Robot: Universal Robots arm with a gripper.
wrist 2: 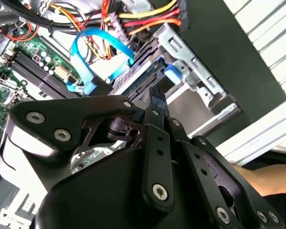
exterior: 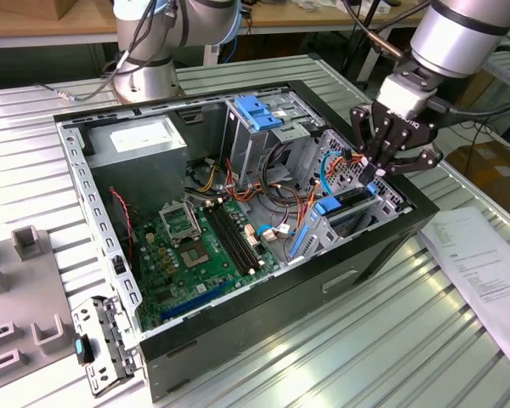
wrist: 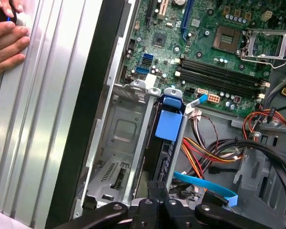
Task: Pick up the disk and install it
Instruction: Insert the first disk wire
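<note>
disk's in the drive bay, claw right at its end
the disk (wrist: 168,125) sits slotted in the metal bay (wrist: 118,128) at a corner of the open pc case (exterior: 238,340), its blue tab toward the motherboard (wrist: 214,52). the gripper (exterior: 376,168) hangs over it, claw pressed together, tips at the disk's other end. a person's hand (wrist: 5,40) rests on the table (exterior: 340,357) beside the case.

The arm (exterior: 459,34) slants down from the exterior view's right. Its gripper (exterior: 377,170) points downward, fingers (wrist 2: 155,102) pressed together.
</note>
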